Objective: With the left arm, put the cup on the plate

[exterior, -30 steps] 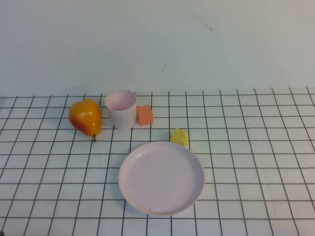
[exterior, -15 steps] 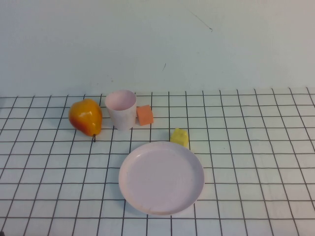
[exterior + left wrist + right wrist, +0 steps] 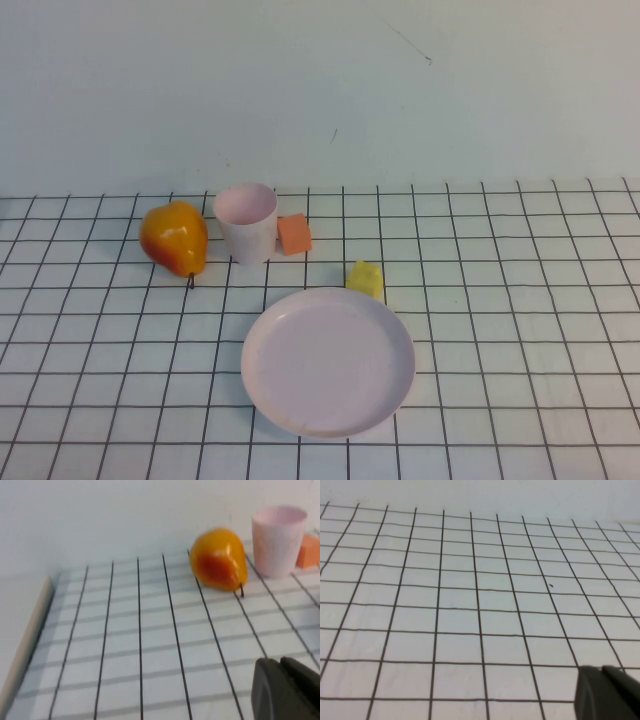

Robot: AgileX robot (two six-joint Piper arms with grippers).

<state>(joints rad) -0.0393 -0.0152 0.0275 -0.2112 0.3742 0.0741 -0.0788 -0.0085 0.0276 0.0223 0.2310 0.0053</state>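
Observation:
The pale pink cup (image 3: 246, 221) stands upright at the back of the gridded table, between a pear and an orange block. It also shows in the left wrist view (image 3: 278, 540). The pale pink plate (image 3: 328, 361) lies empty in front of it, nearer the front. Neither arm shows in the high view. My left gripper (image 3: 280, 660) is shut and empty, over the table's left side, well short of the pear and cup. My right gripper (image 3: 601, 668) is shut and empty over bare grid on the right.
An orange-yellow pear (image 3: 174, 238) lies left of the cup, also in the left wrist view (image 3: 218, 559). An orange block (image 3: 294, 234) touches the cup's right side. A yellow block (image 3: 365, 279) sits at the plate's far rim. The table's left edge (image 3: 27, 640) is near the left gripper.

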